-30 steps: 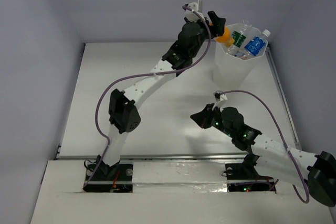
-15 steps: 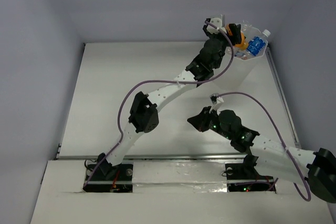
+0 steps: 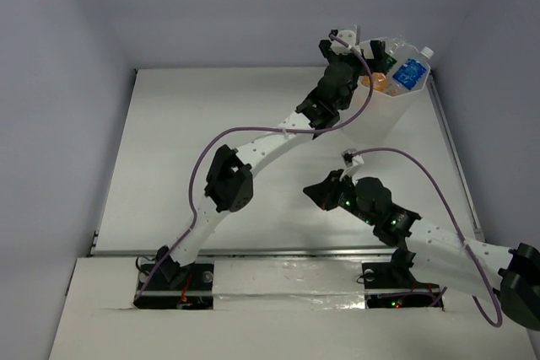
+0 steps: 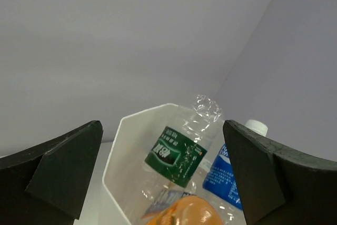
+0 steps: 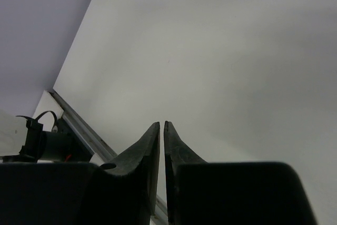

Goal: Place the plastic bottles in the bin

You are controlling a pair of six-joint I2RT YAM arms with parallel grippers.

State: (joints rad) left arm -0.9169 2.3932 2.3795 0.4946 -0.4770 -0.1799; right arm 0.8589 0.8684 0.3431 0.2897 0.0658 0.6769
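The bin point(image 3: 384, 115) stands at the far right of the table. In it lie the orange bottle point(image 3: 378, 82), a blue-labelled bottle point(image 3: 410, 72) and a green-labelled bottle, the last partly hidden from the top view by my left gripper. My left gripper point(image 3: 369, 55) hovers open and empty just above the bin's left rim. In the left wrist view its gripper point(image 4: 162, 130) is spread wide over the bin's rim point(image 4: 112, 156), the green-labelled bottle point(image 4: 177, 154), the blue-labelled bottle point(image 4: 224, 175) and the orange bottle point(image 4: 185, 212). My right gripper point(image 3: 316, 194) is shut and empty above the table's near middle; the right wrist view shows it point(image 5: 161, 125) empty too.
The white table point(image 3: 211, 141) is walled by grey panels at the back and sides. A metal rail point(image 5: 84, 130) runs along the table's near edge. My left arm point(image 3: 261, 137) stretches diagonally across the table's middle.
My left gripper swung right over the bin with the orange bottle and let go of it. The bottle now lies lower, inside the bin. My right arm has barely moved.
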